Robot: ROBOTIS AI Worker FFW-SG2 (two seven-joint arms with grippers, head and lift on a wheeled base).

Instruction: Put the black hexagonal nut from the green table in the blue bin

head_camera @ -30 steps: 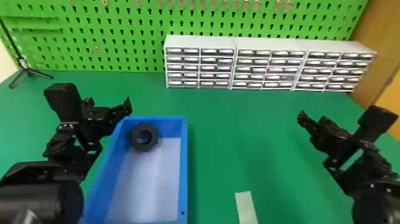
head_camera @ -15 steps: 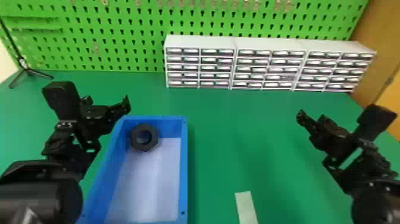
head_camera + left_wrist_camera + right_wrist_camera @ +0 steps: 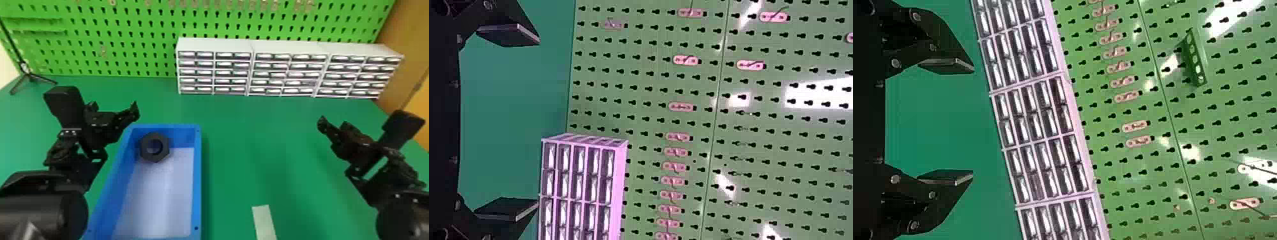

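In the head view my left gripper [image 3: 113,115] hangs over the far left corner of the blue bin [image 3: 197,178], and my right gripper [image 3: 333,126] is held above the table's right side, well away from it. The black hexagonal nut [image 3: 163,149] lies inside the bin at its far end, close to the left wall, with nothing holding it. Seen from its wrist, the left gripper [image 3: 528,122] has its two fingers wide apart and the gap between them bare. The right gripper [image 3: 972,121], in the right wrist view, is likewise open and holds nothing.
White drawer cabinets [image 3: 289,75] line the back of the green table [image 3: 268,143], against a green pegboard [image 3: 127,41]. A pale strip [image 3: 263,221] lies near the front, right of the bin. A black tripod stand [image 3: 30,76] is at the far left.
The left gripper has shifted very slightly to the left. The nut and bin have stayed in place, and the right arm has barely moved.
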